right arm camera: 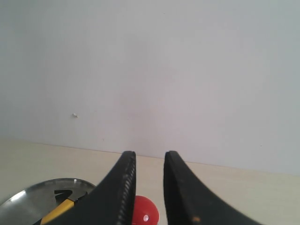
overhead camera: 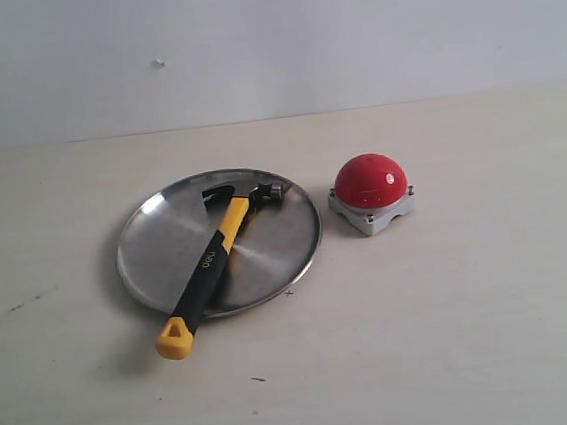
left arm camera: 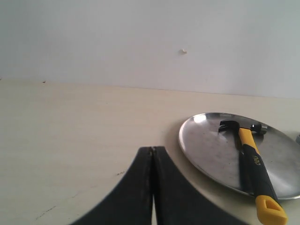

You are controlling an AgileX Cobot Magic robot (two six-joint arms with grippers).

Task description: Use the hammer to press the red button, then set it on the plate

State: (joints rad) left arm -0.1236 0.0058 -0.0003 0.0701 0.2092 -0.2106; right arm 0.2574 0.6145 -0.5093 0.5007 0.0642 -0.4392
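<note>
The hammer [overhead camera: 213,259] lies across the plate [overhead camera: 152,250], its head near the far rim and its yellow loop past the near rim, apart from both my grippers. My left gripper [left arm camera: 152,152] is pressed together on nothing. My right gripper [right arm camera: 150,157] stands slightly spread, holding nothing, with the button [overhead camera: 369,181] beyond the gap. The button sits just beside the plate on a pale table [overhead camera: 477,345] before a white wall [overhead camera: 366,24].

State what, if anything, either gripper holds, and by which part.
Nothing is held. The left gripper is shut, the right gripper open, both empty; the hammer lies on the plate.
</note>
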